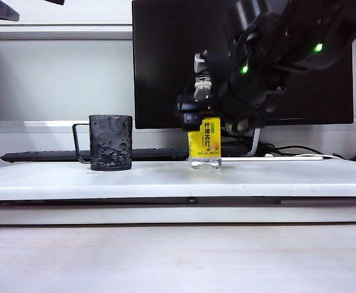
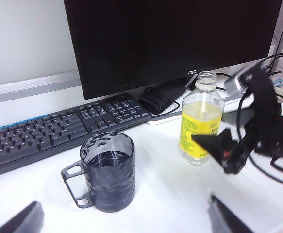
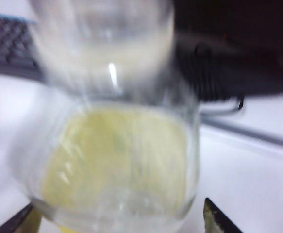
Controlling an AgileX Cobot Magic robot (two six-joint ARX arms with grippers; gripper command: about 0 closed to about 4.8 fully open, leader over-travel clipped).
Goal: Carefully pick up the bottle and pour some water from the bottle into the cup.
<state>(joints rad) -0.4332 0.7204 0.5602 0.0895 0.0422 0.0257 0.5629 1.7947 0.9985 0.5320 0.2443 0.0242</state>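
Bottle (image 2: 201,121) yellow label, monitor (image 2: 170,39) "AOC"

The right arm reaches down from the upper right of the exterior view; its black two-finger right gripper (image 1: 203,119) sits mid-frame, fingers spread. The left gripper (image 2: 124,216) hangs open, fingertips at the left wrist view's lower corners.
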